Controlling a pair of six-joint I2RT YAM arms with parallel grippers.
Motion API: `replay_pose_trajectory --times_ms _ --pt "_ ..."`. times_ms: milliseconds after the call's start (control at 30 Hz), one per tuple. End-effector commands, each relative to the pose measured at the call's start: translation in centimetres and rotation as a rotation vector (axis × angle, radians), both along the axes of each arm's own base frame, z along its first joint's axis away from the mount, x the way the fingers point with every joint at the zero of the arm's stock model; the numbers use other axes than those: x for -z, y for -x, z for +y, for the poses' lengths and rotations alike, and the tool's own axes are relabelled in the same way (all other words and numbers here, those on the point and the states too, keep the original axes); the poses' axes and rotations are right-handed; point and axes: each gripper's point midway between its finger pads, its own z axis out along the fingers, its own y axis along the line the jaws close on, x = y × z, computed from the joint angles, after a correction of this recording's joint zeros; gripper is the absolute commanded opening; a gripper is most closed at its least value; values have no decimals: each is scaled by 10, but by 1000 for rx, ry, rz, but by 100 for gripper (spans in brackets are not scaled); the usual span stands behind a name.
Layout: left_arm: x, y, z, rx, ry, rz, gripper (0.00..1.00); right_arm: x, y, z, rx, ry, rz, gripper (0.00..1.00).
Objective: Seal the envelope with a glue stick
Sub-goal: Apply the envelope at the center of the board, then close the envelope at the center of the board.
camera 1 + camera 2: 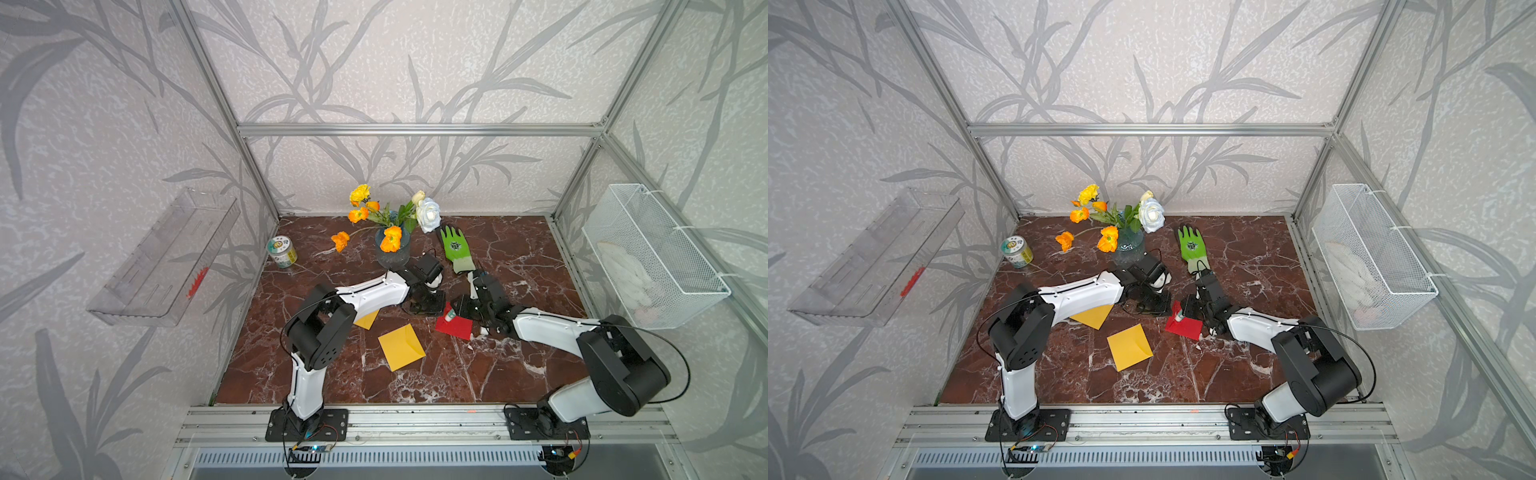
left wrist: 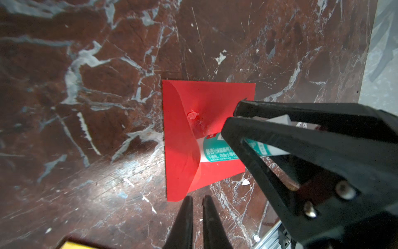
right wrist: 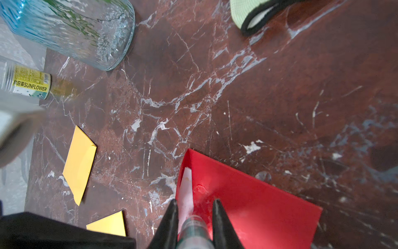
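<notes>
Glue stick (image 2: 215, 151), white with a teal label band, sits clamped between the fingers of the right gripper (image 2: 232, 117), which is closed narrowly around its body; the stick's far end disappears under the raised flap of the red envelope (image 2: 206, 97), so whether the tip touches the paper cannot be told; the envelope lies flat on the marble surface (image 1: 519, 257) with its flap standing up along one edge, and a small pale blob shows on the body near the flap's fold.

The left gripper (image 2: 197, 199) hangs just beside the envelope's near corner, its fingers drawn almost together with only a thin gap and nothing between them.

In both top views the two arms meet over the middle of the surface; a yellow envelope (image 1: 401, 347) lies apart, nearer the front, and a second yellow envelope (image 1: 368, 319) is partly hidden under the left arm; behind stand a glass vase (image 1: 392, 249) of flowers, a green glove (image 1: 455, 249) and a small can (image 1: 281, 251).
</notes>
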Motion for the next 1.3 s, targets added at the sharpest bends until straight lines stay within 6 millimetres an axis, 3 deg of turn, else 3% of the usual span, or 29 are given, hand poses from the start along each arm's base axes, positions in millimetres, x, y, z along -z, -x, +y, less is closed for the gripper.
replay_pose_trajectory --times_ms 0,533,867,1067,1267 --pt "27 13 3 7 -47 52 13 9 5 -6 22 -26 53 0" --pt "66 24 16 28 -168 91 12 15 2 -16 84 -149 93 0" --pt "84 31 26 22 -212 118 12 -26 -20 -49 148 -133 -24 0" --pt "72 27 22 23 -191 104 12 -48 -19 -59 150 -135 -68 0" --pt "34 11 4 25 -106 48 16 -48 -8 -61 146 -133 -65 0"
